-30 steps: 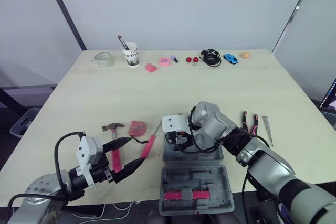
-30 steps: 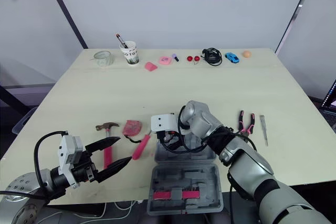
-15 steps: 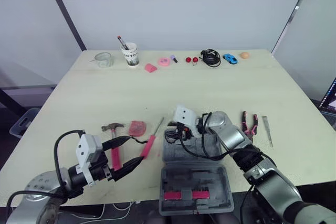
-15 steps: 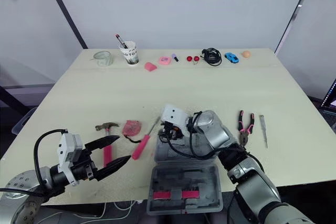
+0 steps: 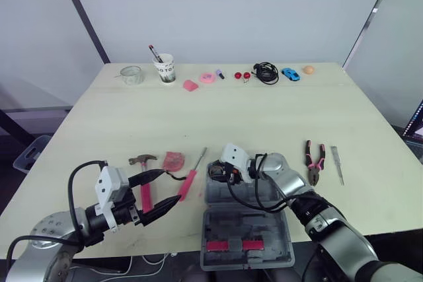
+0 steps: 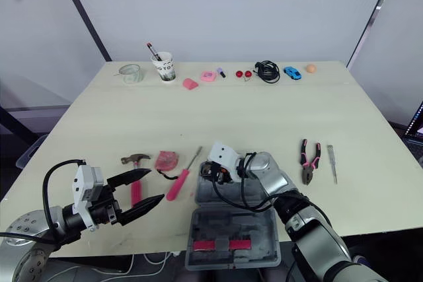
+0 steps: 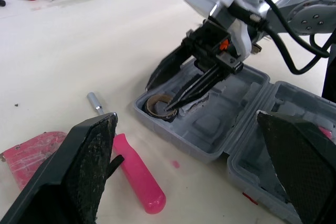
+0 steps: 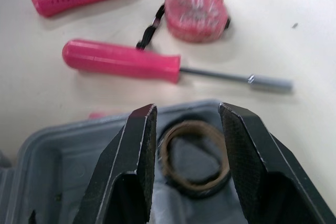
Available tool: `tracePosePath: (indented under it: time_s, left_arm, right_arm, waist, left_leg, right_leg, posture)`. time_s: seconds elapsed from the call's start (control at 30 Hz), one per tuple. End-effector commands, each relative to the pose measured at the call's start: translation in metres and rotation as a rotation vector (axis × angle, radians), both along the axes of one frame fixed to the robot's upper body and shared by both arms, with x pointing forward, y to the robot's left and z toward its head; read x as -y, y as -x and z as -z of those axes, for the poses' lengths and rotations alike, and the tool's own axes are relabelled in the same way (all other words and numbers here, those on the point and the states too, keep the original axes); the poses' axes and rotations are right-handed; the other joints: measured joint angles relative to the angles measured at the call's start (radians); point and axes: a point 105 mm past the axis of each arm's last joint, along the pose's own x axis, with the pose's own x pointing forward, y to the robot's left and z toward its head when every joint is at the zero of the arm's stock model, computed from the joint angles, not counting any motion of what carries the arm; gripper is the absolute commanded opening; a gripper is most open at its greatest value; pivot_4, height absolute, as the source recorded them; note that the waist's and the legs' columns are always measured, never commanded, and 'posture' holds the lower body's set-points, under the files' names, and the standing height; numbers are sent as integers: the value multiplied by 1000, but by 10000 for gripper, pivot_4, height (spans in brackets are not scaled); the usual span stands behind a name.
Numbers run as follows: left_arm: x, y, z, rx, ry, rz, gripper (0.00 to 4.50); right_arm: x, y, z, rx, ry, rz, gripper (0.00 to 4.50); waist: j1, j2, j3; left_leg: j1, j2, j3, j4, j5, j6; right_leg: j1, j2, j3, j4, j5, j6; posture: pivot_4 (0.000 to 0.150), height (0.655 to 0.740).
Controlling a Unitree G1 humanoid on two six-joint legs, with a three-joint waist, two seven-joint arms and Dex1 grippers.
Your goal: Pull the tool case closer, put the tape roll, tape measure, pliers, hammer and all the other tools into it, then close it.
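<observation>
Head camera views: compared with one second ago, the right forearm has dropped lower and drawn back toward the robot's right, and the right gripper now points at the far left corner of the tool case instead of hanging over it from above. The tool case has not moved; it lies open flat at the near edge of the table. The left gripper is unchanged: fingers spread wide, holding nothing, positioned over the table left of the case, above the pink handle of the hammer. The tape measure and screwdriver lie between the hammer and the case; the pliers lie to the right of the case. None of these has shifted. Left wrist view: the tape roll lies flat in the corner recess of the far case half, and the right gripper's finger tips reach down to it, one at the ring and the other splayed outward. Right wrist view: the fingers stand apart with the roll between and just beyond them; the gripper is open and does not clamp the roll. Contact between finger and roll cannot be determined. The screwdriver and tape measure lie on the table beyond the case rim.
</observation>
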Motion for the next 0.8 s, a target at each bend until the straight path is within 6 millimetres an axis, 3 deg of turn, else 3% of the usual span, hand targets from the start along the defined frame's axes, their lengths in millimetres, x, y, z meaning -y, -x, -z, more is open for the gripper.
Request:
tracePosePath:
  time_s: [0.03,0.2,0.3,0.63,0.8]
  left_arm:
    - [-1,0,-6,18,-10,5,45000]
    - [-1,1,-5,16,-14,10,45000]
    - [-1,1,-4,16,-15,10,45000]
    - [-1,0,-4,15,-19,13,45000]
    - [-1,-1,-4,15,-20,15,45000]
  right_arm:
    - [-3,-4,-10,40,-39,9,19682]
    - [-2,-4,-8,20,-50,13,19682]
    - [-1,-6,-8,37,-40,24,11418]
    - [2,-10,0,-31,-69,77,11418]
    - [8,-11,16,-93,-49,112,11418]
  waist:
    - [0,0,0]
    - [0,0,0]
    - [0,0,0]
    - [0,0,0]
    - [0,0,0]
  left_leg:
    - [0,0,0,0,0,0]
    - [0,0,0,0,0,0]
    - [0,0,0,0,0,0]
    - [0,0,0,0,0,0]
    - [1,0,0,0,0,0]
  right_leg:
    - [0,0,0,0,0,0]
    - [0,0,0,0,0,0]
    - [0,0,0,0,0,0]
    - [0,0,0,0,0,0]
    - [0,0,0,1,0,0]
  posture:
    - [1500,7400]
    - [1500,7400]
    - [1500,7400]
    - [1500,7400]
    - [1500,7400]
